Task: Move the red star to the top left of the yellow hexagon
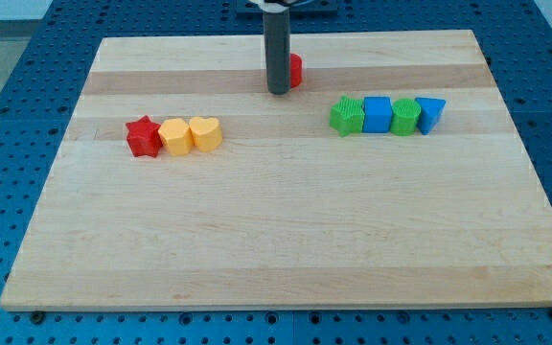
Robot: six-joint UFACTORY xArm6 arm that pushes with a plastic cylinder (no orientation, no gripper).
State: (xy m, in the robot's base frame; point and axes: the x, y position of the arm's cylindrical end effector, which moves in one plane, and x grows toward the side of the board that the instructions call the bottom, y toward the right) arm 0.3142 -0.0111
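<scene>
Near the bench's (286, 273) twelve o'clock edge, my tip (278, 92) has no fingers and touches a red block (296, 69). Approach is not begun: red star (143, 136) sits at nine o'clock of the yellow hexagon (174, 137), touching; next push must nudge it toward eleven o'clock.

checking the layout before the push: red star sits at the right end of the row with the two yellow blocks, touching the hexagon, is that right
Not quite. The red star sits at the left end of that row, not the right. It does touch the yellow hexagon, with the yellow heart beyond on the view's right. The camera view shows this. My tip is well off, near the view's top beside another red block.
</scene>
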